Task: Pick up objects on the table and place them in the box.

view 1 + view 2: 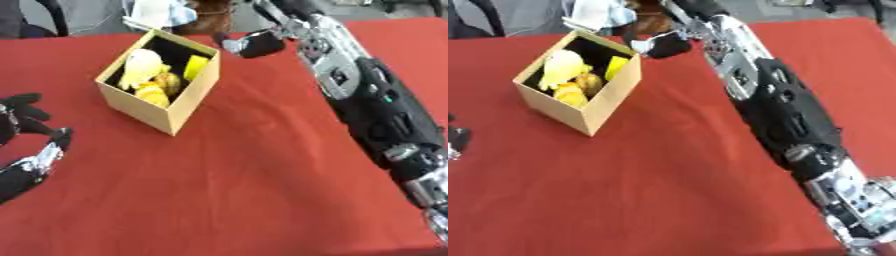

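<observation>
Mostly done, by the look of it – box (163, 100) sits open-topped on the red worktop (245, 185), already loaded

- Inside the box: a pale cream object (142, 66) toward its left wall, a yellow piece (196, 66) against the right wall, more yellow and a brownish item (158, 87) heaped at the near corner. Cannot name any of them for certain
- No loose objects visible on the cloth anywhere around the box. Near, left and right of it: bare red fabric, a few creases
- Right arm stretches past the box's right side to just beyond its far corner. Right robot hand (252, 44) hangs there, close to the rim; whether the fingers are curled or slack, or holding anything, I cannot tell
- Left robot hand (24, 112) hovers well to the left of the box, low at the picture's edge, fingers relaxed and spread, grasping nothing
- Beyond the box, past the cloth's far edge, a white and pale-blue shape (157, 12) and something brown (210, 17); not clear these belong to the task

Judgement: collecting looks close to finished. What remains, if anything, depends on whether the right robot hand carries a last piece
</observation>
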Robot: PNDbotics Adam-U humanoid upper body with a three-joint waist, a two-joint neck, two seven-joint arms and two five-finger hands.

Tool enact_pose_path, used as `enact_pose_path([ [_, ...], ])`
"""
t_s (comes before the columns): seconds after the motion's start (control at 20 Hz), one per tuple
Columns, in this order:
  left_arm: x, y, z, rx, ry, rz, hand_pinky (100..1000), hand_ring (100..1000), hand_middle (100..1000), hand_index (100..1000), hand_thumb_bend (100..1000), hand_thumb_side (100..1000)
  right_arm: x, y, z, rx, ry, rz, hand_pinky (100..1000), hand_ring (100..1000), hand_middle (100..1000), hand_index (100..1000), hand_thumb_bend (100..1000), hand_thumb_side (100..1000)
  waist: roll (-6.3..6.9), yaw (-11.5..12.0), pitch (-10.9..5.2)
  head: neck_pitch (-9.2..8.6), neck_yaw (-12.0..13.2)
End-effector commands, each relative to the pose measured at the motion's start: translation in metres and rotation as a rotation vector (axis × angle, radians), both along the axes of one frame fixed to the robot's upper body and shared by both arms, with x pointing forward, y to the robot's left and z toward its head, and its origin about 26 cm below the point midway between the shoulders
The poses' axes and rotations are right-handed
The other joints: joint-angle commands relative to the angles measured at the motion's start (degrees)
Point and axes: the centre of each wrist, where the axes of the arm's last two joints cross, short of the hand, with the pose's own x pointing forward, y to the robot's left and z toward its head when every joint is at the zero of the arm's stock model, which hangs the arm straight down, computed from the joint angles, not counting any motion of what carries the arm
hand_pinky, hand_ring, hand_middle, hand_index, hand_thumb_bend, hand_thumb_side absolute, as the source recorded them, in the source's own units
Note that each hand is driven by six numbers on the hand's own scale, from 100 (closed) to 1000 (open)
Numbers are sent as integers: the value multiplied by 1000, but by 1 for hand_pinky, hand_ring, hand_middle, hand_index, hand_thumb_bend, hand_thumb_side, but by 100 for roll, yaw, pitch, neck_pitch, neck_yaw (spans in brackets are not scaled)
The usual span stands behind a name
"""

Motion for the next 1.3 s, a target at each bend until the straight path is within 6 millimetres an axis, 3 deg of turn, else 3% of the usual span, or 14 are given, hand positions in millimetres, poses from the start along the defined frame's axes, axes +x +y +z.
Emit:
enact_pose_path([
  [0.05, 0, 6, 6, 0, -28, 27, 671, 551, 571, 805, 513, 456, -19, -23, 19, 80, -101, -6, 727, 828, 823, 1000, 282, 390, -47, -61, -62, -118, 179],
  [0.1, 0, 6, 6, 1, -30, 31, 672, 551, 571, 805, 523, 467, -25, -28, 16, 108, -107, -6, 727, 828, 820, 1000, 282, 386, -47, -85, -55, -124, 204],
  [0.15, 0, 6, 5, 2, -30, 31, 673, 553, 571, 806, 587, 543, -40, -33, 14, 171, -98, 16, 724, 824, 814, 1000, 279, 365, -45, -111, -47, -111, 237],
  [0.25, 0, 6, 3, 7, -28, 27, 674, 554, 571, 805, 605, 554, -70, -40, 18, 272, -70, 38, 721, 823, 815, 997, 278, 354, -39, -145, -35, -91, 282],
  [0.5, 0, 5, -1, 22, -36, 39, 674, 555, 570, 805, 553, 475, -111, -49, 6, 343, -31, 16, 708, 807, 797, 959, 247, 323, -11, -247, 7, -69, 351],
  [0.55, -1, 5, -1, 28, -46, 45, 681, 562, 581, 817, 515, 428, -115, -51, 0, 353, -18, 3, 701, 800, 791, 950, 216, 304, -7, -258, 16, -62, 365],
  [0.75, -4, 2, -3, 54, -87, 30, 690, 576, 591, 820, 497, 406, -125, -58, -28, 401, 37, -35, 692, 795, 783, 944, 202, 302, 26, -339, 49, -39, 417],
  [1.3, -7, 4, -34, 84, -38, -13, 713, 622, 629, 834, 517, 419, -136, -69, -87, 498, 161, -135, 688, 799, 788, 939, 207, 347, 95, -452, 61, 42, 472],
])
